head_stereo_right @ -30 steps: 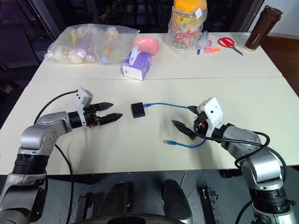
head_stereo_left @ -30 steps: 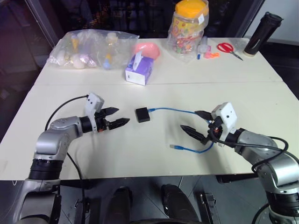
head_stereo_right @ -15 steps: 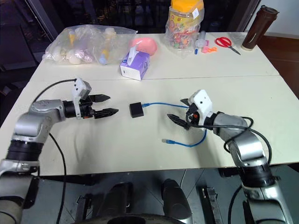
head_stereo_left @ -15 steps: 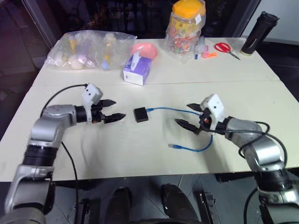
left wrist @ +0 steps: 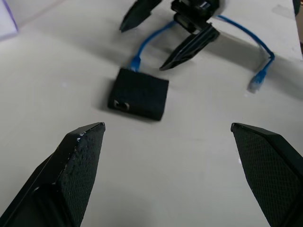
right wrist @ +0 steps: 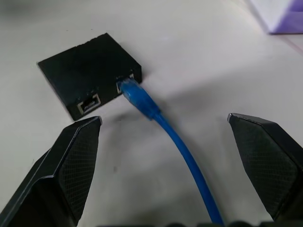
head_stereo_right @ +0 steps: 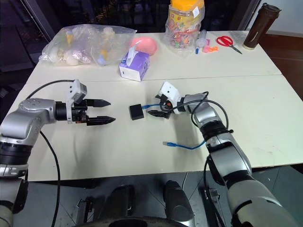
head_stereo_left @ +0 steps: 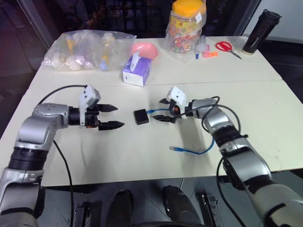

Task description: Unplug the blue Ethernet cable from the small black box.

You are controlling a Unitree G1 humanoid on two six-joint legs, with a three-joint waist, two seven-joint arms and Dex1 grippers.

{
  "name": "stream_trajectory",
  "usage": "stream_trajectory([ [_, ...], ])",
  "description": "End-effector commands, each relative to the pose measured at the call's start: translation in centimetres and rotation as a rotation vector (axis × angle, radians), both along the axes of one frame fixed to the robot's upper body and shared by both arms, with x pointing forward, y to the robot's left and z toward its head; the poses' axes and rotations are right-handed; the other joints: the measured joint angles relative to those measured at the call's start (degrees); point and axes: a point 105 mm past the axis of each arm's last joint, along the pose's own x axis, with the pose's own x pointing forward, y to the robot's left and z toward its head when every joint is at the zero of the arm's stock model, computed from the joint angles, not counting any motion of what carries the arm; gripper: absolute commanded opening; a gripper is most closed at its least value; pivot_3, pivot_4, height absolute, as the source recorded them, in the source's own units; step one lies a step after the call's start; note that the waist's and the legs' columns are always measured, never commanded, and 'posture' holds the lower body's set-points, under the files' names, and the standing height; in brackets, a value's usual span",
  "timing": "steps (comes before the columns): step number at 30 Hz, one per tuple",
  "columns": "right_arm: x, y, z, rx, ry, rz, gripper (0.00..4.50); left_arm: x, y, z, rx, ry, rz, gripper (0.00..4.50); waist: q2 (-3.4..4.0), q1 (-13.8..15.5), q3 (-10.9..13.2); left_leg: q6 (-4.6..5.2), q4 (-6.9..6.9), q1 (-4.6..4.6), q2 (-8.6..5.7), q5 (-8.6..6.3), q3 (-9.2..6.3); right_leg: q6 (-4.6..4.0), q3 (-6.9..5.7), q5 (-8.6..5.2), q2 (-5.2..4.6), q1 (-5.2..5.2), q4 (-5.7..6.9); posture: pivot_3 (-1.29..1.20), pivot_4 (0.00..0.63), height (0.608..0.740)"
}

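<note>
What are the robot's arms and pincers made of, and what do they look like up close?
Both arms are rounded silver-grey metal segments with black joints and thin black cables looping along them. Each wrist carries a small white boxy block. The left gripper and right gripper each have two tapering black fingers with a fine textured inner face.

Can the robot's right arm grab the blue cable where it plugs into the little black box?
Probably yes. The right end effector is open with its fingers on either side of the blue cable, just behind the plug in the little black box. Nothing else lies between them.
</note>
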Motion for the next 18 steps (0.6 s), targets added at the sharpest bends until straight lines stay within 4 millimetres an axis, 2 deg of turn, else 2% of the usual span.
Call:
stream_trajectory([
  [1, 0.1, 1.0, -0.6, -0.085, -0.034, 0.060, 4.50, -0.3, -0.1, 1.6, -0.021, -0.066, 0.027, 4.47, 0.00, -0.05, 0.00, 0.00, -0.01, 0.00, 0.00, 0.00, -0.02, 0.00, -0.02, 0.00, 0.00, 0.00, 0.00, 0.00, 0.150, 0.740],
  [2, 0.2, 1.2, -0.9, -0.104, -0.036, 0.061, 3.95, -0.4, -0.1, 1.6, -0.024, -0.065, 0.035, 4.50, -0.01, -0.12, 0.00, 0.00, -0.01, 0.02, 0.00, 0.00, -0.02, 0.00, -0.01, 0.00, 0.00, 0.00, 0.01, 0.00, 0.150, 0.740],
  [4, 0.2, 1.3, -1.4, -0.156, -0.046, 0.079, 3.20, -0.7, 0.0, 1.6, -0.026, -0.070, 0.058, 4.50, -0.01, -0.25, -0.01, 0.00, 0.02, 0.10, 0.00, 0.00, -0.02, -0.03, -0.01, 0.02, 0.01, 0.06, 0.06, 0.00, 0.150, 0.740],
  [5, 0.2, 1.4, -1.3, -0.157, -0.045, 0.090, 2.68, -0.8, 0.2, 1.6, -0.027, -0.070, 0.071, 4.50, -0.01, -0.42, -0.01, 0.00, 0.02, 0.15, 0.01, 0.00, -0.01, -0.04, -0.01, 0.03, 0.01, 0.10, 0.08, 0.00, 0.150, 0.740],
  [9, 0.5, 1.2, -0.4, -0.173, -0.087, 0.107, 0.63, -0.8, 0.5, 1.3, -0.026, -0.063, 0.097, 4.50, 0.00, -0.53, -0.01, -0.06, 0.13, 0.29, 0.01, 0.04, -0.03, -0.11, -0.01, 0.07, 0.04, 0.24, 0.12, 0.00, 0.150, 0.740],
  [10, 1.3, 1.0, 0.6, -0.200, -0.196, 0.089, 0.09, -0.5, 0.5, 1.2, -0.027, -0.061, 0.101, 4.50, 0.00, -0.44, 0.00, -0.08, 0.16, 0.30, 0.01, 0.06, -0.05, -0.16, -0.01, 0.07, 0.06, 0.27, 0.12, 0.00, 0.150, 0.740],
  [12, 2.3, 0.5, 2.6, -0.281, -0.420, 0.085, 0.04, 0.3, 0.5, 1.0, -0.035, -0.065, 0.112, 4.50, 0.00, -0.13, 0.00, -0.13, 0.26, 0.31, 0.00, 0.09, -0.06, -0.29, -0.01, 0.03, 0.05, 0.33, 0.11, 0.00, 0.150, 0.740],
  [14, 3.1, 0.0, 5.6, -0.335, -0.658, 0.089, 0.04, 2.1, 0.5, 1.1, -0.073, -0.090, 0.146, 4.50, 0.09, 0.40, 0.05, -0.17, 0.28, 0.29, -0.03, 0.11, -0.05, -0.36, -0.01, 0.00, 0.02, 0.34, 0.07, 0.00, 0.150, 0.740],
  [16, 3.1, -0.5, 8.7, -0.327, -0.858, 0.083, 0.04, 4.1, 0.2, 1.6, -0.131, -0.109, 0.183, 4.50, 0.09, 0.58, 0.05, -0.27, 0.29, 0.13, -0.08, 0.17, -0.06, -0.35, -0.01, 0.01, -0.02, 0.23, 0.03, 0.00, 0.150, 0.740],
  [18, 2.2, -0.8, 11.9, -0.272, -1.063, 0.085, 0.04, 5.6, -0.6, 2.6, -0.202, -0.099, 0.165, 4.50, 0.07, 0.48, 0.05, -0.28, 0.25, 0.02, -0.08, 0.18, -0.04, -0.18, 0.00, 0.10, -0.03, 0.14, -0.01, 0.00, 0.150, 0.740],
])
